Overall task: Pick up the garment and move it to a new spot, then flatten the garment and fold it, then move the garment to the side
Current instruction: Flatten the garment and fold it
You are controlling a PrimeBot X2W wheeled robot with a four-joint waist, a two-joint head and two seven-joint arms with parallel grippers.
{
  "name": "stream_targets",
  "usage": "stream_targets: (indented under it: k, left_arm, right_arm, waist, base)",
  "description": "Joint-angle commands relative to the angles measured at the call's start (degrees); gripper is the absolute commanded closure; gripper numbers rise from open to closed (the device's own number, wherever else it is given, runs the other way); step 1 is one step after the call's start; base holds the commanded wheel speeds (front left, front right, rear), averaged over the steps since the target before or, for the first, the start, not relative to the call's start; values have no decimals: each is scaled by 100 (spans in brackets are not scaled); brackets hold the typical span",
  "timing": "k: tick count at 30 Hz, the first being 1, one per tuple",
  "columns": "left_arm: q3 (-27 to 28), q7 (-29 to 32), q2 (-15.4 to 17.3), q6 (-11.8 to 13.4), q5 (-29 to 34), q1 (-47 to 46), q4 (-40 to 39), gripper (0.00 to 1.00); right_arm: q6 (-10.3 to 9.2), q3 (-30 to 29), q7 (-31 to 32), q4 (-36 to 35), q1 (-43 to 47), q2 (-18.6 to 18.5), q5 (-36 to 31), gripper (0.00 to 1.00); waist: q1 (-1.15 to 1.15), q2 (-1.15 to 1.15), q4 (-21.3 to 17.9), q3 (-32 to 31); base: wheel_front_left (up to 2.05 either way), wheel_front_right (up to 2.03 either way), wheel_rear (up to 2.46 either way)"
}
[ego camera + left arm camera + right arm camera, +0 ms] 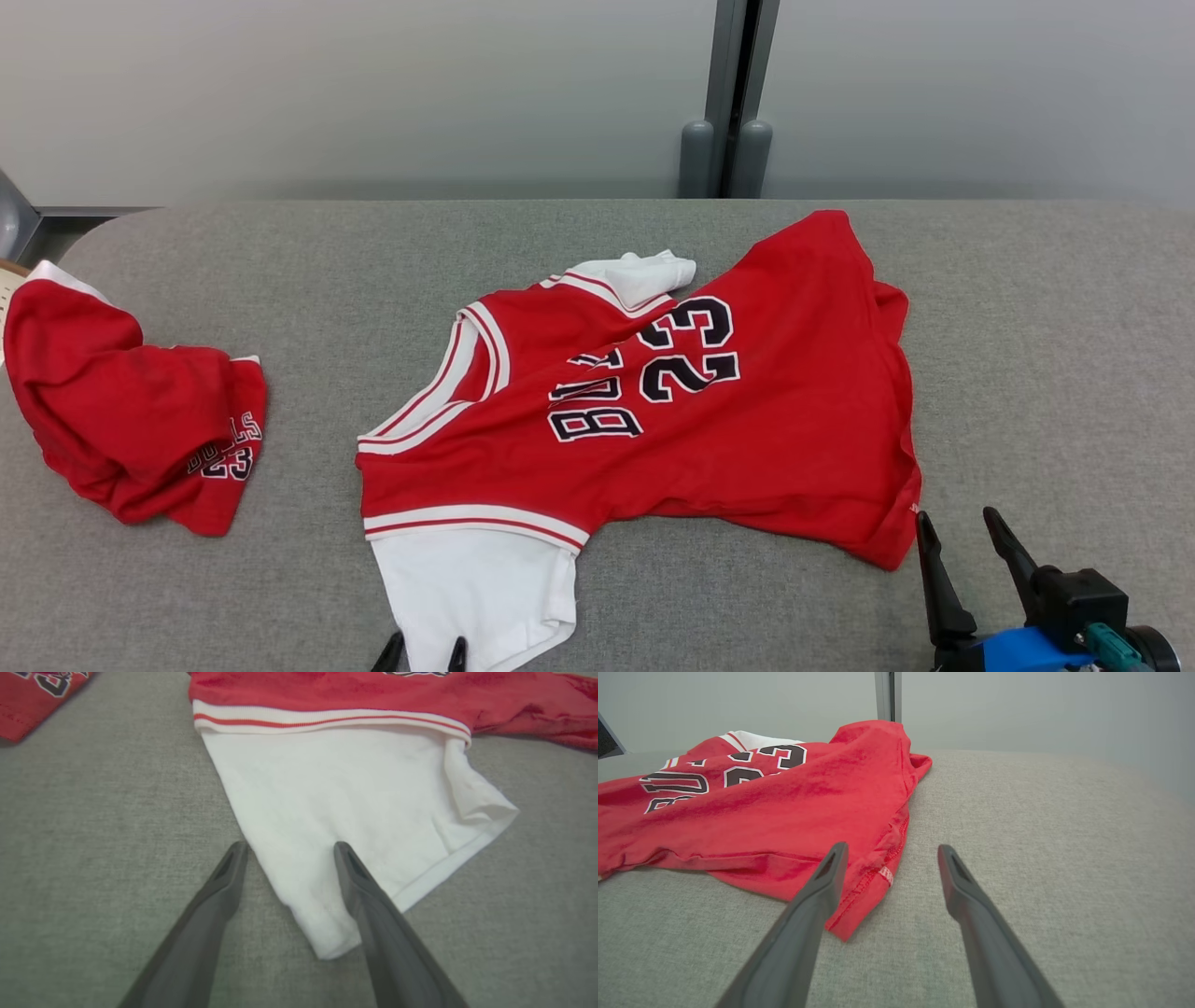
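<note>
Right: red basketball jersey with white sleeves (775, 420) rumpled mid grey fabric worktop (1027, 327). Left fingers (359, 886) spread over sleeve (350, 788), right fingers (822, 882) spread at hem corner (845, 924), both empty. Pinch deep, lift together.

Grey table (1027, 308), pale wall (373, 84)

I count two jerseys, spread jersey (747, 429) at centre, bunched jersey (112, 411) at nine o'clock, one table (1046, 336), two grippers: left gripper (427, 644), right gripper (956, 515).
</note>
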Motion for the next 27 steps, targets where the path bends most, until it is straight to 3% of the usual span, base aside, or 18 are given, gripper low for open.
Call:
stream_targets:
  k: [1, 17, 27]
  left_arm:
    - [-161, 35, -18, -55, -65, -35, 101, 0]
    - [-669, 48, 71, -37, -771, -359, 152, 0]
    - [-625, 31, 88, -36, -658, -444, 71, 0]
  right_arm:
    - [3, -12, -20, 30, -75, 2, 20, 0]
    - [3, 50, -20, 297, -296, 2, 82, 0]
    - [3, 43, 37, 1295, -840, -16, -108, 0]
  waist:
    - [0, 0, -2, 4]
    - [0, 0, 18, 157]
    - [0, 0, 85, 126]
  base:
    - [0, 0, 0]
    - [0, 0, 0]
    - [0, 0, 0]
